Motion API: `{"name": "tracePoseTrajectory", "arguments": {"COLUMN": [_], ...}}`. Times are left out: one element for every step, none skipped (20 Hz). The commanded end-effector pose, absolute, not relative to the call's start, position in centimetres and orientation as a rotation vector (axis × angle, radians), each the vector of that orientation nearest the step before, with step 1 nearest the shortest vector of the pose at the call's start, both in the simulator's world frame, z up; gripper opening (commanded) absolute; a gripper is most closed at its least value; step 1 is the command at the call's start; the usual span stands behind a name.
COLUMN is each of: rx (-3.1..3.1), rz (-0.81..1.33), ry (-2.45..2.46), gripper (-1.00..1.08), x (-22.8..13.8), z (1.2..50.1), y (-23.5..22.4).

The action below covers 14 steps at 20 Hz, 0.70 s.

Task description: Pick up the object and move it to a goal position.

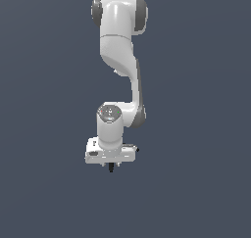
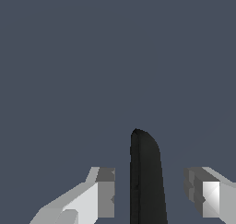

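black clamp (image 2: pixel 146 181) stands between the spread pincer (image 2: pixel 150 193) fingers (image 2: pixel 105 195), touching neither.

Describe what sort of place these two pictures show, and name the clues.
Probably a bare simulated scene: a flat, uniform slate-grey backdrop, a smooth white robot arm, and a slim black clamp piece between the end effector fingers.

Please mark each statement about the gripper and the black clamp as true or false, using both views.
1. The black clamp lies between the two fingers. True.
2. The fingers press on the clamp. False: the wrist view shows gaps on both sides.
3. In the exterior view the gripper points down. True.
4. The clamp is white. False: it is black.
5. A red box sits under the arm. False: none shows.
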State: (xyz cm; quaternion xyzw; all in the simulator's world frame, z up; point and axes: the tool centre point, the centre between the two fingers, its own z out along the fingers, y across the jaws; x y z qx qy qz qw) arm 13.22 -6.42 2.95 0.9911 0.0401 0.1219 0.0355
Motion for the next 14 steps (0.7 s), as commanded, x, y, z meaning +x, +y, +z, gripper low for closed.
{"name": "tracePoseTrajectory", "arguments": {"rx": [3.045,3.045,3.045,3.045,3.045,3.045,3.045,3.045,3.045,3.045,3.045,3.045,3.045,3.045], "rz": [0.376,0.376,0.376,0.376,0.376,0.376,0.376,0.376,0.376,0.376,0.376,0.376,0.376,0.375], "ry": [0.124,0.124,0.124,0.124,0.124,0.124,0.124,0.124,0.124,0.124,0.124,0.124,0.124,0.123], "gripper": [0.28,0.28,0.28,-1.00,-1.00,-1.00,-1.00,-1.00,-1.00,-1.00,-1.00,-1.00,-1.00,-1.00], "x": [13.36,13.38,13.38,13.38,13.38,13.38,13.38,13.38,13.38,13.38,13.38,13.38,13.38,13.34], "z": [2.46,2.37,2.34,2.34,2.34,2.34,2.34,2.34,2.34,2.34,2.34,2.34,2.34,2.31], "y": [-6.45,-6.46,-6.46,-6.46,-6.46,-6.46,-6.46,-6.46,-6.46,-6.46,-6.46,-6.46,-6.46,-6.47]}}
